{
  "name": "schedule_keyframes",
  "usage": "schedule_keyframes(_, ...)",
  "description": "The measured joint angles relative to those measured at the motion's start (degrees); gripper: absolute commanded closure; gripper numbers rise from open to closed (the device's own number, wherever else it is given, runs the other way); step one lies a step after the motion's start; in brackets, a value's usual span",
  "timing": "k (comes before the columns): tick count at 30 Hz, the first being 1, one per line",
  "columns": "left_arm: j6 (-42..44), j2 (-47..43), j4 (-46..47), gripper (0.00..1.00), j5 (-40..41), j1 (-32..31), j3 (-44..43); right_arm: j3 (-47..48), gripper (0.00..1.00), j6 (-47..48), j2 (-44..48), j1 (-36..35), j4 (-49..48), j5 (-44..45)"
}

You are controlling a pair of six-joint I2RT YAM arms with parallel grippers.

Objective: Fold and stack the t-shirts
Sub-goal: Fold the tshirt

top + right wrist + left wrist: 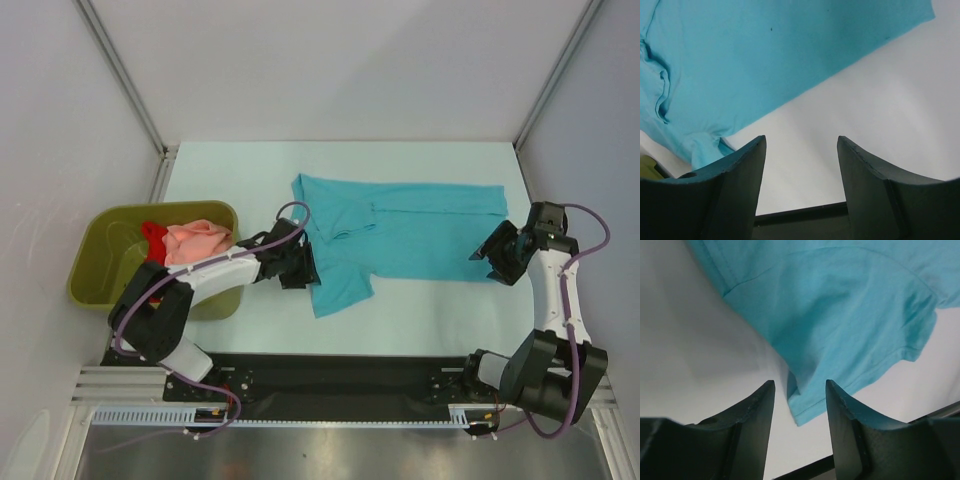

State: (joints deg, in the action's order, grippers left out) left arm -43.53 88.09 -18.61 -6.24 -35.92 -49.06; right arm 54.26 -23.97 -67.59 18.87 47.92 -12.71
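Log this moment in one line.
turquoise shirt spread on table | left gripper open at sleeve | right gripper open beside hem | pink shirt, red shirt in tub

The top camera looks down on the whole bench (230, 175); both wrist cameras closely face the same turquoise t-shirt (430, 235).

I see the turquoise t-shirt (400, 235) as soft, matt cloth, finely creased. The desk (230, 170) looks smooth, white and matt. The tub (95, 270) is olive plastic with a faint sheen. The left hand (800, 387) and right hand (801, 142) show matt black plastic, faintly grainy.
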Motion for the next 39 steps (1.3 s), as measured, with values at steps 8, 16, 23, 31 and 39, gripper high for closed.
schedule_keyframes(8, -0.68, 0.79, -1.33, 0.44, -0.15, 0.61, -0.02, 0.0, 0.36, -0.04, -2.67, 1.38, -1.11, 0.0)
schedule_keyframes(16, -1.75, 4.76, 0.9, 0.54, -3.04, 3.08, -0.9, -0.04, 0.38, 0.0, -3.32, 2.75, -1.53, 1.92)
schedule_keyframes(23, -2.05, 6.16, 4.24, 0.64, -6.19, 4.63, -0.9, -4.63, 0.48, -0.09, -3.32, 9.94, -4.35, 2.67)
schedule_keyframes(31, -2.99, 6.6, 5.18, 0.57, -9.81, 5.27, 0.13, -6.82, 0.47, -0.9, -5.22, 15.65, -4.72, 2.97)
schedule_keyframes(39, -5.01, 6.6, 4.7, 0.67, -11.15, 6.32, 0.33, -6.82, 0.48, -1.53, -5.38, 16.74, -4.79, 4.07)
